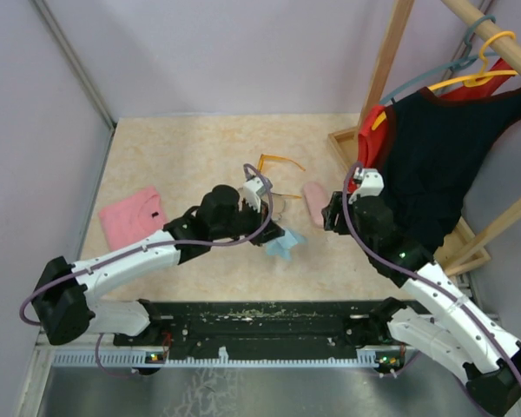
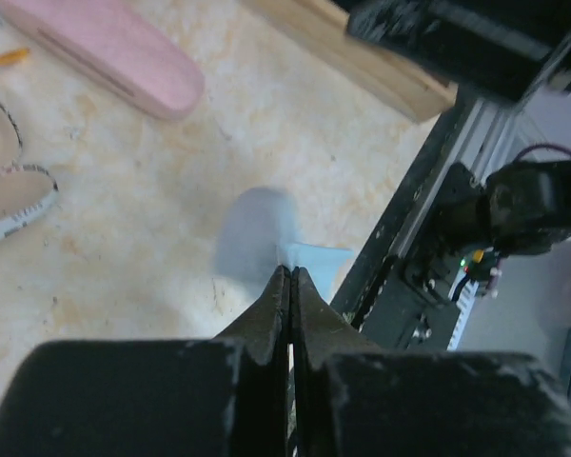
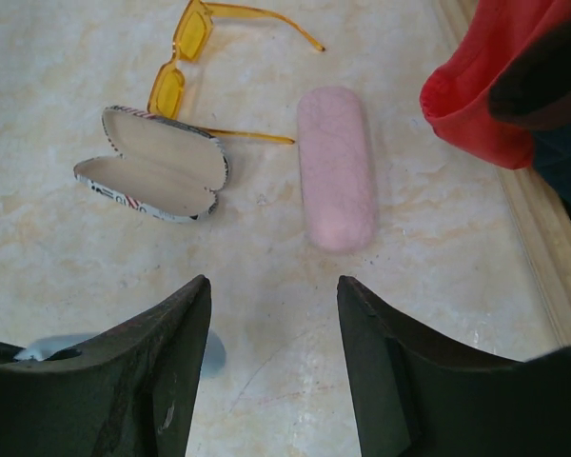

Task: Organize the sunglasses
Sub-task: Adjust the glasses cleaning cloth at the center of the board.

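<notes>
Orange sunglasses (image 3: 184, 59) on worktop (image 3: 266, 248), arms unfolded, ahead-left of right hand (image 3: 274, 286), beyond open printed case (image 3: 157, 162). Lens front runs roughly away from hand. Right hand: fingers apart, empty, likely better placed. Left hand (image 2: 290, 281): fingers together at blue cloth (image 2: 314, 259), grip on it unclear.

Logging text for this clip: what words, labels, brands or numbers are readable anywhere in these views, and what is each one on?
No text can be read in any view.
On the open printed case, black-and-white print along the outer shell: too small and blurred to read.
On the pink cloth, a small dark tag: too small to read.
On the pink case and the orange sunglasses: no marking shows.
</notes>
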Controlling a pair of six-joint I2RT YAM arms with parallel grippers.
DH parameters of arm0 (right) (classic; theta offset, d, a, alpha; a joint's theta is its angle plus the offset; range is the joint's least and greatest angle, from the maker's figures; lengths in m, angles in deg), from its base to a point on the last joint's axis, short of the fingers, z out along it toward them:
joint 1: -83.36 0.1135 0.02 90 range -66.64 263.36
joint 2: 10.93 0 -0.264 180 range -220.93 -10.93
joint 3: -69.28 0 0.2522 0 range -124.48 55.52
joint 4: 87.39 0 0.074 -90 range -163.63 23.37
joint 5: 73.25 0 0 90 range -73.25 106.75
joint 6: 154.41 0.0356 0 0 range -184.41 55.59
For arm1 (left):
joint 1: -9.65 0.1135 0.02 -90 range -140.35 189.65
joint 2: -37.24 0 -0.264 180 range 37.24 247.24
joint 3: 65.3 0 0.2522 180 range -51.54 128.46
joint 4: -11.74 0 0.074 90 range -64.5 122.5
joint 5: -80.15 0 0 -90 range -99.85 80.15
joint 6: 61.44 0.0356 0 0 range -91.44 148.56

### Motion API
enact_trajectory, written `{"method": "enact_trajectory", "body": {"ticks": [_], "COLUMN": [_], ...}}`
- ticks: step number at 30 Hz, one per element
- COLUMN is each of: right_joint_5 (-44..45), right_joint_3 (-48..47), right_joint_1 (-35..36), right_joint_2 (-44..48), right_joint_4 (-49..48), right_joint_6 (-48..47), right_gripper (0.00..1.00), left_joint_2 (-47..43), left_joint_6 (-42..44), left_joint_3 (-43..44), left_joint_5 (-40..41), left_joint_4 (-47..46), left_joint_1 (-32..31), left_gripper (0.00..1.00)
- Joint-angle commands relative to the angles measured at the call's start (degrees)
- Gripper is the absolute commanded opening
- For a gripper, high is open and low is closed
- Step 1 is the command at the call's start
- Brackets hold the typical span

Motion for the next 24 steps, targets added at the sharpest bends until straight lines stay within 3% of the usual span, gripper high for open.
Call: {"method": "enact_trajectory", "body": {"ticks": [1,5,16,24], "right_joint_5": [1.9,-2.33,-8.34,-10.87], "right_joint_3": [-0.88,0.6,2.37,3.91], "right_joint_1": [-0.4,-0.34,-0.39,-0.4], "right_joint_2": [1.94,-0.15,-4.7,-7.92], "right_joint_4": [-0.65,-1.79,-4.0,-7.23], "right_joint_6": [1.24,1.05,-0.77,-0.42], "right_gripper": [0.56,0.56,0.56,0.57], "left_joint_2": [-0.06,1.48,4.98,3.04], "left_joint_6": [0.36,0.49,1.52,0.92], "left_joint_3": [-7.29,-14.36,-15.85,-17.69], "left_joint_5": [-3.5,-1.66,10.75,18.79], "left_joint_4": [-4.18,-3.07,1.76,5.64], "left_joint_1": [0.96,2.87,4.18,6.18], "left_gripper": [0.01,0.01,0.02,0.22]}}
